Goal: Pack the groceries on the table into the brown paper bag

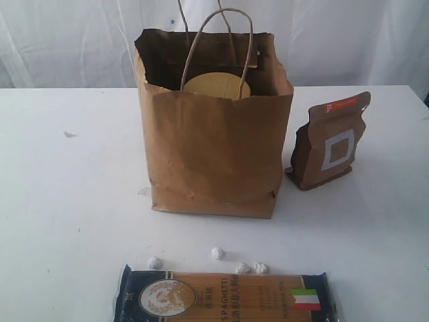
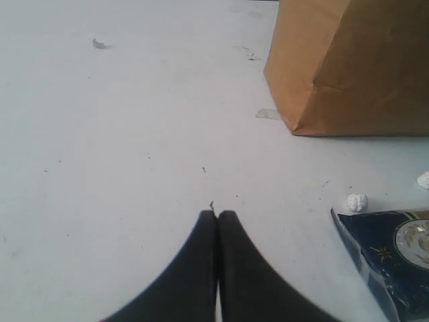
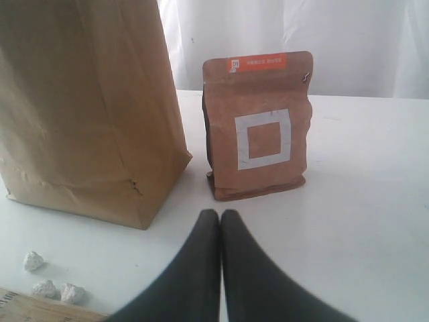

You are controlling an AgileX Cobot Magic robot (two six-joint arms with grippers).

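- You have bright, soft, even light in all three views; the white table (image 1: 60, 201) comes close to washing out.
- Shadows are faint: in the exterior view a thin grey one sits at the right foot of the paper bag (image 1: 211, 147) and of the pouch (image 1: 332, 141).
- The bag's inside reads dark.
- In your wrist views the left gripper (image 2: 217, 215) and right gripper (image 3: 220, 213) sit near the lens and look soft-edged.
- Everything is slightly grainy; small print on the spaghetti packet (image 1: 221, 298) blurs.
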